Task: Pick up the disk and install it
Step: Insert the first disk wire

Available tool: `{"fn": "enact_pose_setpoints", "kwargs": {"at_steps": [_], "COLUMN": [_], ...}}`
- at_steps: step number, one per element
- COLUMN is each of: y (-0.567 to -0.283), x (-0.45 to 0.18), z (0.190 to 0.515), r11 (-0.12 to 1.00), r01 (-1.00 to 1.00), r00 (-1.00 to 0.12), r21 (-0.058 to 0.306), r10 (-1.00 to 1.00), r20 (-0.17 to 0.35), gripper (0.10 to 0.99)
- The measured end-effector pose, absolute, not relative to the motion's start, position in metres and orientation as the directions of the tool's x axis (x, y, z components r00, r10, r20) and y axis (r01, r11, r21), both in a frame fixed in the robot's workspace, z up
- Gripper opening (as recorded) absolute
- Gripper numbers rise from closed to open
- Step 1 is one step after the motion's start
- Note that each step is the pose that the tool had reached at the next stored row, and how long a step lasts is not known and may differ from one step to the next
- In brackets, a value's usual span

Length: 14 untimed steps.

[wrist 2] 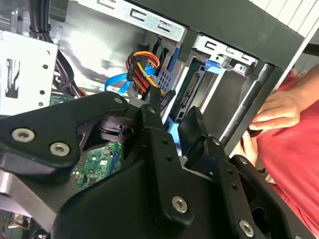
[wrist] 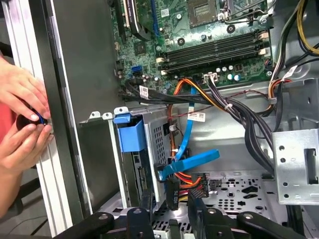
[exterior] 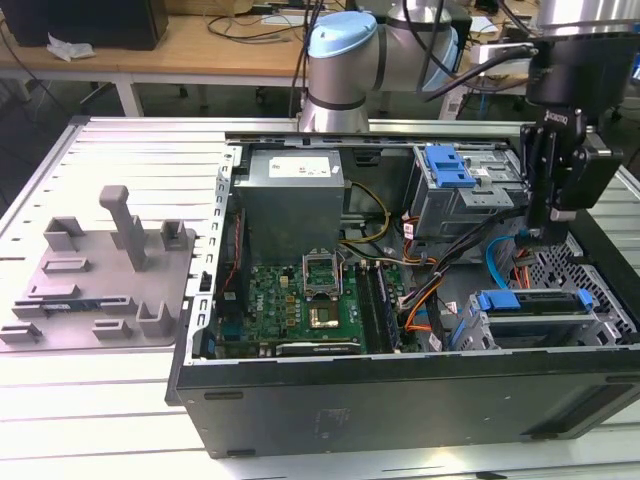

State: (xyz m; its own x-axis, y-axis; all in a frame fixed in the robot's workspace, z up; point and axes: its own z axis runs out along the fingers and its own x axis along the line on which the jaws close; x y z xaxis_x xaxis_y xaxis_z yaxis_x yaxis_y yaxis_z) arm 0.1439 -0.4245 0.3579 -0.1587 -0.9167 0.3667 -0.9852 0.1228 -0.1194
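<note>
**Claw hovering by the drive cage, cables way too close**

The PC case (exterior: 400,380) lies open on the desk (exterior: 100,400). The disk (exterior: 530,300) is in the drive cage (exterior: 605,322) at the corner on the exterior view's right, blue bracket (wrist: 130,133) facing up. I can't tell if it's fully seated. The claw (wrist: 169,211) hangs near it, fingers apart, gripping nothing. My worry is the blue data cable (wrist: 192,162) and the orange-red power wires (wrist: 187,180) right by the fingers, since any drag could snag or unplug them. A person's hands (wrist: 22,119) are just beyond the case rim too, so that's a pinch risk. As for writing, there's a white sticker (exterior: 300,167) on the power supply and small cable tags (wrist: 197,116), none readable.
</note>
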Motion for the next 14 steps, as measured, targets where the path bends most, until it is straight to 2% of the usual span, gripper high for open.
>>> {"fn": "enact_pose_setpoints", "kwargs": {"at_steps": [14], "y": [-0.42], "x": [0.143], "z": [0.347], "r11": [0.192], "r01": [-0.967], "r00": [-0.243], "r21": [-0.165], "r10": [-0.886], "r20": [0.394], "gripper": [0.416]}}
